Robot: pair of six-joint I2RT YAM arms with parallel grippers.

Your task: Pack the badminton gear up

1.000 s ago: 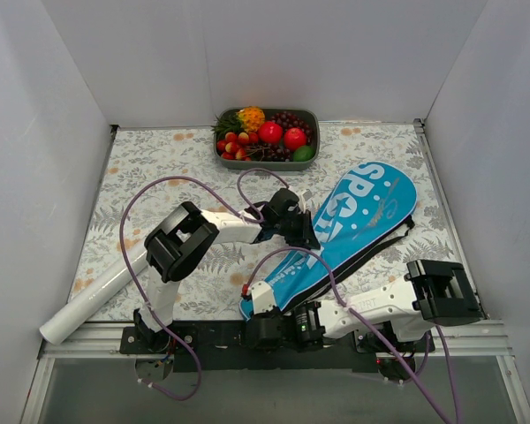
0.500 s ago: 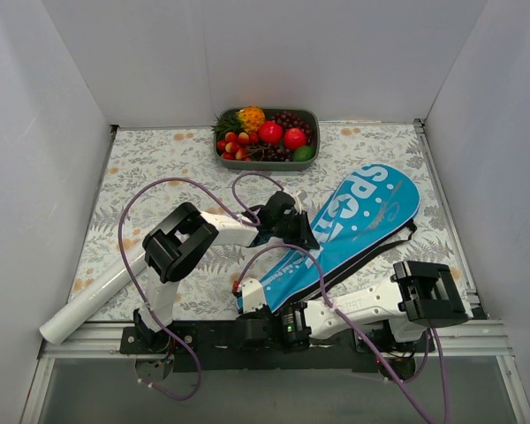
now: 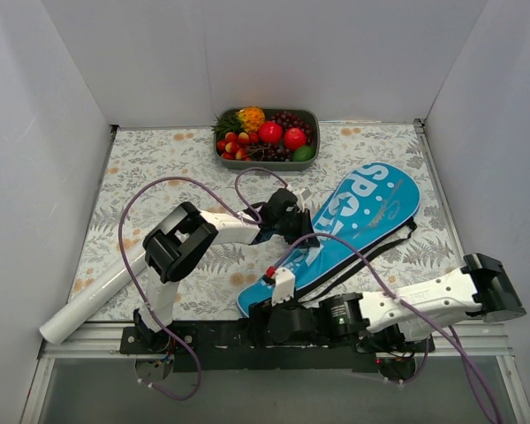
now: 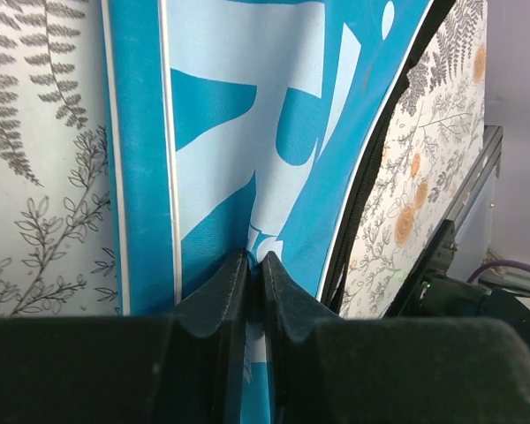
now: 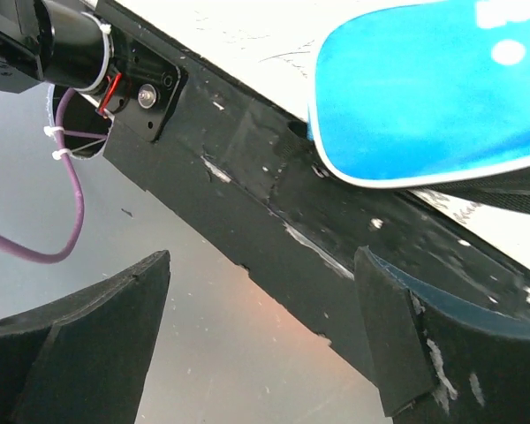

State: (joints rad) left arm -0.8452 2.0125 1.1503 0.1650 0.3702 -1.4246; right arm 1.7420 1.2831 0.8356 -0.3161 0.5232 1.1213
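The left wrist and top external views both show the left gripper (image 4: 255,262) pinching the blue bag (image 4: 212,132) — the right gripper (image 5: 263,265) gapes wide, empty, at the table's (image 3: 150,159) near edge.

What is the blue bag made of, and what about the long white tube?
The blue bag looks like thin woven cloth, probably nylon or polyester, matte: it puckers into soft folds where the left gripper pinches it. The white tube looks like smooth plastic or coated card: stiff and straight, too far to say which.
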